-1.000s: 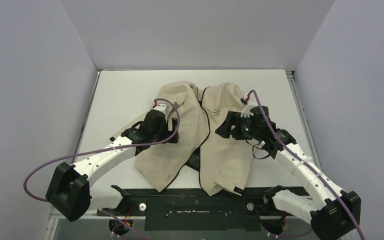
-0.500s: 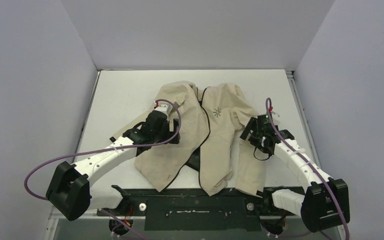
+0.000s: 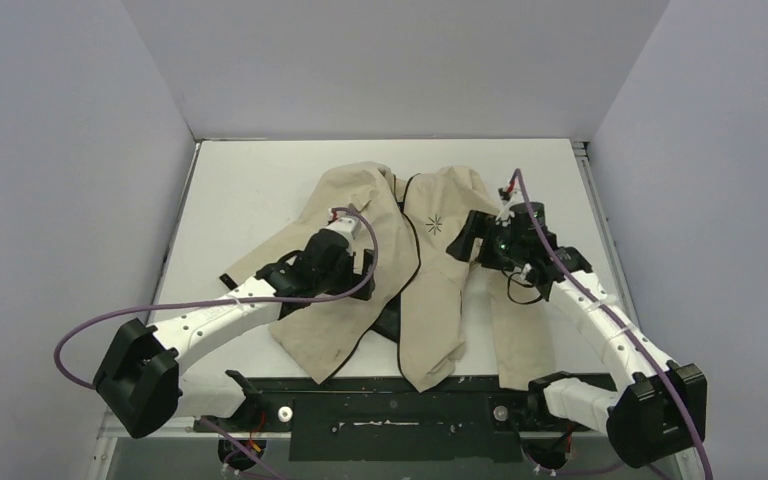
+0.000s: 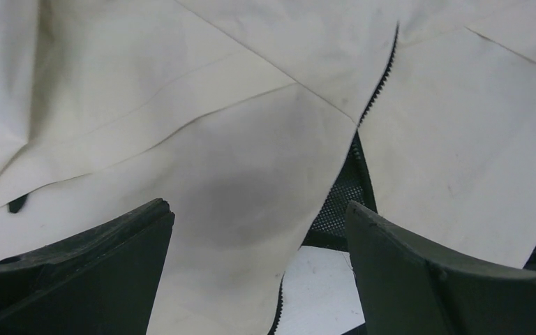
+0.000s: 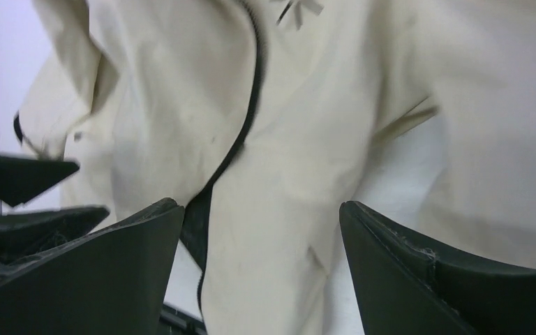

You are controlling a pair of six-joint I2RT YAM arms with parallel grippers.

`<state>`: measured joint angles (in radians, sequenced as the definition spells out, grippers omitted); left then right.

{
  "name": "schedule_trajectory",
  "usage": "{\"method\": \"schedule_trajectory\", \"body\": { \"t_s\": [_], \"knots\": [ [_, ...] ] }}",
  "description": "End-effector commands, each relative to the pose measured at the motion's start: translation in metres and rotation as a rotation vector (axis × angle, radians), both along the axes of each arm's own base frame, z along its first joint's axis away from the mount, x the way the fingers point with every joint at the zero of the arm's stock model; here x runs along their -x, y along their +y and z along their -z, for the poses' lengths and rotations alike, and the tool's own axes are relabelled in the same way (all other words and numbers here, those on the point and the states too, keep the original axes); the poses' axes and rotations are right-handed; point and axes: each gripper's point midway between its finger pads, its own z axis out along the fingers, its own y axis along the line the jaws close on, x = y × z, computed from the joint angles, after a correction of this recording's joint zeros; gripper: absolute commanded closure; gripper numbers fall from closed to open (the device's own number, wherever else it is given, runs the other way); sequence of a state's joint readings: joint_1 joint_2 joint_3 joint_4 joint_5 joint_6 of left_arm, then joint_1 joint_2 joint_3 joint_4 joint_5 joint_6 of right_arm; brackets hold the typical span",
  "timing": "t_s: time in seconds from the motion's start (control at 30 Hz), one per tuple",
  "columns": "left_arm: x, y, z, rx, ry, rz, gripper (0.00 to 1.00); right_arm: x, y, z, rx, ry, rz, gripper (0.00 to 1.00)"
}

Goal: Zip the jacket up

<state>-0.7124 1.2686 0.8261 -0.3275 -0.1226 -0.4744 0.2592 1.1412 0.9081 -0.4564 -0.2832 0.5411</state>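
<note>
The beige jacket (image 3: 360, 200) lies face up on the white table (image 3: 250, 180), collar at the far side. Its front is open: the dark zipper edges (image 3: 417, 262) part toward the hem and show black mesh lining (image 3: 389, 322). The starburst logo (image 3: 434, 223) is on the right panel. My left gripper (image 3: 362, 268) is open and empty over the left panel; in the left wrist view (image 4: 258, 216) zipper teeth (image 4: 378, 89) and lining (image 4: 340, 202) lie ahead. My right gripper (image 3: 463, 241) is open and empty above the right panel (image 5: 279, 195), beside the zipper edge (image 5: 251, 105).
The right sleeve (image 3: 515, 320) lies spread toward the near right table edge. The left sleeve runs under my left arm to a black cuff tab (image 3: 225, 279). Grey walls enclose the table on three sides. A black rail (image 3: 380, 385) runs along the near edge.
My right gripper moved right and then back over the right panel, and the right sleeve now lies spread to the right. My left gripper shifted a little right toward the zipper.
</note>
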Motion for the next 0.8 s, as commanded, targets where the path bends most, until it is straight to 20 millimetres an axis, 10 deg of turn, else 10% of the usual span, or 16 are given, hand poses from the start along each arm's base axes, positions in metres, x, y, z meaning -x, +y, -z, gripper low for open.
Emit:
{"method": "schedule_trajectory", "body": {
  "t_s": [0.0,0.33,0.57,0.77],
  "knots": [
    [0.005,-0.022,0.011,-0.059,-0.036,0.083,0.09,0.047,0.049,0.033,-0.07,0.088,-0.183,0.16],
    [-0.01,0.008,0.062,-0.397,-0.033,-0.05,0.14,0.07,0.038,0.11,0.062,0.231,-0.081,0.2],
    [-0.032,-0.023,0.042,-0.324,-0.05,-0.041,0.77,0.034,0.033,0.096,0.064,0.128,0.008,0.73],
    [-0.065,-0.035,0.013,-0.014,0.021,-0.06,0.87,-0.005,0.002,0.074,0.032,0.058,0.082,0.99]
  ]
}}
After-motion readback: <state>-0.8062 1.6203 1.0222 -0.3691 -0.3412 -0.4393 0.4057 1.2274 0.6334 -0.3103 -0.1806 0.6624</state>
